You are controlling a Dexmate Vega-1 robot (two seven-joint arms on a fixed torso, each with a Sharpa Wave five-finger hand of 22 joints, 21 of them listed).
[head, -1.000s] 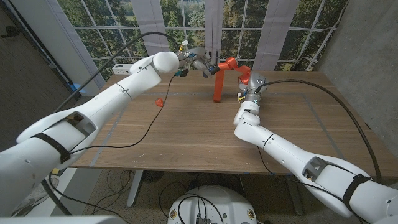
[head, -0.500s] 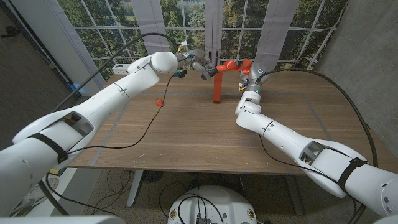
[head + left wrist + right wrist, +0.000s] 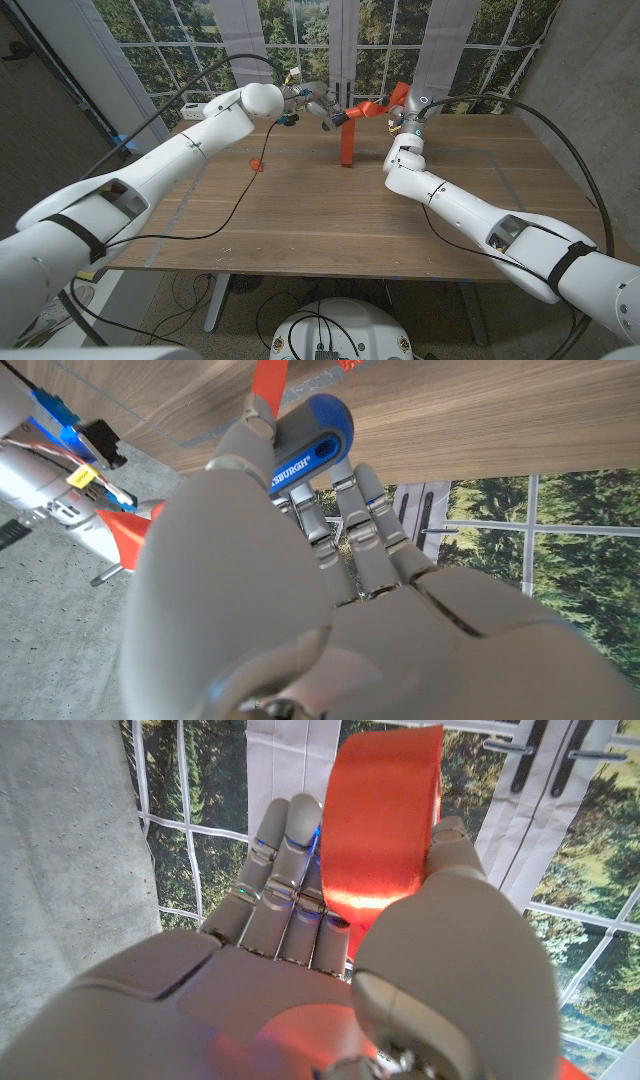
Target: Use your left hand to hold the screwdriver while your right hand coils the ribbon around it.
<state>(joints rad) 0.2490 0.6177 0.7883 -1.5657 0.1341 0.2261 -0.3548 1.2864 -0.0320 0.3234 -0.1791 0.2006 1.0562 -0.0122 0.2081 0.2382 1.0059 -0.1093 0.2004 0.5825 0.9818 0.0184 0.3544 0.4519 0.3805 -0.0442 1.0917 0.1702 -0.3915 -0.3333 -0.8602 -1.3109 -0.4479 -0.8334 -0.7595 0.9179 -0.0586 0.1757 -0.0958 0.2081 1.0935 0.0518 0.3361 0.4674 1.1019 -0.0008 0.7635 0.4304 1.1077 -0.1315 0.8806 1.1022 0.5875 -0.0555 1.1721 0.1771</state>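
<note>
Screwdriver point(image 3: 312, 450) first: its blue handle sits in the grip of the left hand point(image 3: 300, 560), whose fingers curl around it, as the left wrist view shows plainly (part of a printed brand name can be read on the handle). In the head view the same left hand point(image 3: 318, 103) is raised above the far middle of the wooden table point(image 3: 300, 215), with the dark shaft of the tool pointing right toward the other hand.

An orange-red ribbon point(image 3: 349, 138) hangs from the shaft down to the tabletop at the far middle, and from the shaft it also runs right and upward to the right hand point(image 3: 408, 112). That hand is raised too, just right of the tool and slightly above it. In the right wrist view the right hand point(image 3: 340, 950) pinches the ribbon point(image 3: 382, 815) between thumb and fingers, the band standing broad and flat above the palm against the windows.

The 2 hands are near one another over the far part of the table, joined by the ribbon's stretch between them. A small orange object point(image 3: 256, 164) lies on the table left of the hanging ribbon, beside a black cable point(image 3: 235, 208) that trails across the wood from the left arm.
</note>
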